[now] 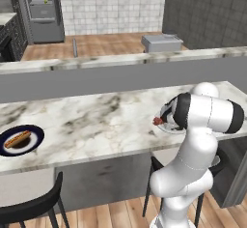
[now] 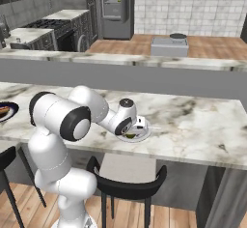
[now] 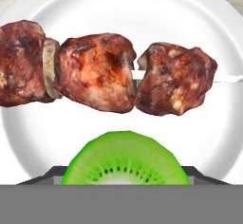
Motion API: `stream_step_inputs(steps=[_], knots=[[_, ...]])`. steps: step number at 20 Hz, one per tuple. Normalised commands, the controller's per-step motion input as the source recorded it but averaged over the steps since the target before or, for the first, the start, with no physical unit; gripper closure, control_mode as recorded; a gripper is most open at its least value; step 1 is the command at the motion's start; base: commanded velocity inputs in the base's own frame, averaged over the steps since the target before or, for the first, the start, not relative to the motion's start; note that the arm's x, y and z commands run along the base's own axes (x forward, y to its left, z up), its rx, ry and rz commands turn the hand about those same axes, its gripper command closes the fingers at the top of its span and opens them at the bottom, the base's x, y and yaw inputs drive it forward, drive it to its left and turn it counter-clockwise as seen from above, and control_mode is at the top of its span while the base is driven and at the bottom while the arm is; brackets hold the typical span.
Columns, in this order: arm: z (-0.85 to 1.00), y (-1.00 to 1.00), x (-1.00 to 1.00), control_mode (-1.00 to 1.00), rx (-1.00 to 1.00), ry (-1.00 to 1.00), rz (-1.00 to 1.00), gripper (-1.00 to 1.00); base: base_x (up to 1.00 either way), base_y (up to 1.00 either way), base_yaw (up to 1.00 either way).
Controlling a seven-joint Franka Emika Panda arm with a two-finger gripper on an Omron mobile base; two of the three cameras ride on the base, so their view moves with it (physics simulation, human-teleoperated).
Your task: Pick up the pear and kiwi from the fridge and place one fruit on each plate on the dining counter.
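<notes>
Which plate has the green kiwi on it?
The plate under the gripper, with the meat skewer; the kiwi lies beside the meat. The other plate holds a hot dog instead.

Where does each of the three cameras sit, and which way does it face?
Left base view: behind the arm on its left, facing over the dining counter; white arm at lower right.
Right base view: behind on its right, same counter; arm at lower left, gripper over a plate.
Hand view: on the hand, looking down at the kiwi and a meat skewer on that plate.
Both base views share the counter, the arm and the fridge.
</notes>
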Motion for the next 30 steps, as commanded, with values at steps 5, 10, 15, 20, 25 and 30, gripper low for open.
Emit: stream_step_inputs(steps=[5,10,15,20,25,30], knots=[[0.00,0.00,0.00,-1.00,0.00,0.00,0.00,-1.00,0.00,0.00,0.00],[0.06,0.00,0.00,-1.00,0.00,0.00,0.00,-1.00,0.00,0.00,0.00],[0.58,0.00,0.00,-1.00,0.00,0.00,0.00,-1.00,0.00,0.00,0.00],[0.84,0.00,-0.06,-1.00,0.00,0.00,0.00,-1.00,0.00,0.00,0.00],[0.65,0.02,-0.34,-1.00,0.00,0.00,0.00,-1.00,0.00,0.00,0.00],[0.41,0.13,-0.80,-1.00,0.07,0.02,0.00,-1.00,0.00,0.00,0.00]])
